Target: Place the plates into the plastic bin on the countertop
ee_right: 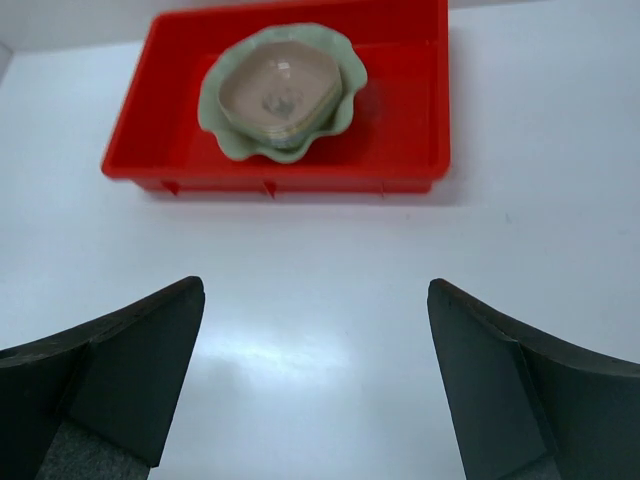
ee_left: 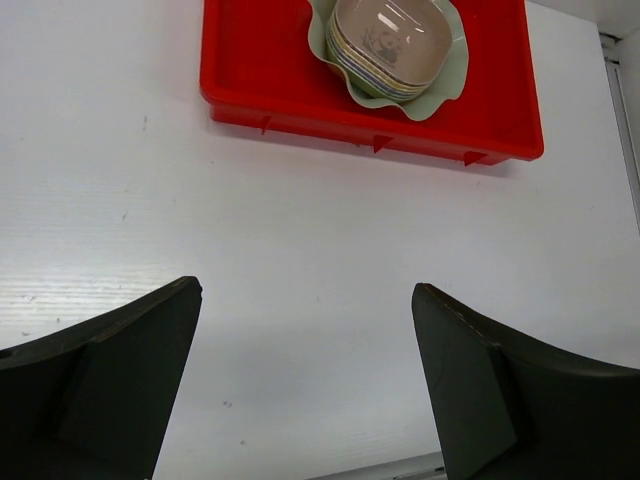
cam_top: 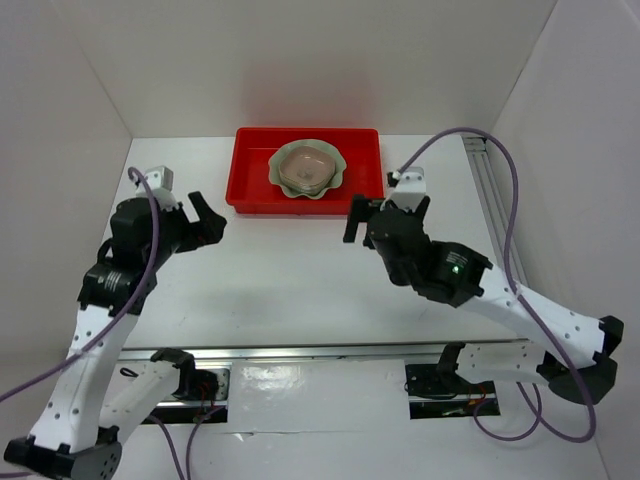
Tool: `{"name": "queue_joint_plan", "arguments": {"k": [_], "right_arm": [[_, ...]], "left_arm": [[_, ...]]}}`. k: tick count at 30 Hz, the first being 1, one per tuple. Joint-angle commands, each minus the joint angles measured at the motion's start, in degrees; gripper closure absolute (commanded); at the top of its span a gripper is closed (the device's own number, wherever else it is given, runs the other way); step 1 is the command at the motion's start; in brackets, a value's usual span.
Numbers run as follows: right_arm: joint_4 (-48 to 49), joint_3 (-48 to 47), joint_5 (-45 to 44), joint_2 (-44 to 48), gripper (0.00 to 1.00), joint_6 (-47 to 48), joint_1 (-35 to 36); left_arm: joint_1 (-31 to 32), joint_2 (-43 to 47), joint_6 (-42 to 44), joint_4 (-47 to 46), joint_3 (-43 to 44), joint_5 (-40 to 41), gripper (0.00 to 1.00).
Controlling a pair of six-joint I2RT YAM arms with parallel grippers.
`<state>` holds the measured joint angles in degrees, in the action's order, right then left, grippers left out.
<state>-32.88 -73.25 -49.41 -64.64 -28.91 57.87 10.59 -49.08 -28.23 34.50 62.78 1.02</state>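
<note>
Set at the far middle of the white countertop (cam_top: 300, 290): red plastic bin (cam_top: 255, 185), long side facing the arms. Nested in it, near the middle: large pale green scalloped dish (cam_top: 338, 170), carrying a stack of small rounded-square dishes (ee_left: 390, 40), brown one uppermost, exact count hard to tell from the layered rims. Probably stacked this way to share one footprint and leave bin floor free on either side. Spread wide and holding nothing: left gripper (ee_left: 305, 385) and right gripper (ee_right: 315, 385), both hovering over bare countertop short of the bin's near wall, the right one nearer to it. Likely held back and open for want of anything left to fetch, with every visible dish already inside the bin
</note>
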Motion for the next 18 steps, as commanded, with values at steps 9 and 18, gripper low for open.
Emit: {"name": "queue_joint_plan", "arguments": {"k": [9, 18], "right_arm": [[-13.8, 5.8, -2.3, 13.6, 0.01, -0.7, 4.0], [-16.6, 6.3, -2.3, 21.4, 0.01, -0.7, 4.0]], "left_arm": [[0.0, 12.5, 2.1, 10.1, -4.3, 5.7, 0.0], [0.6, 14.5, 2.7, 11.2, -4.9, 5.8, 0.0]]}}
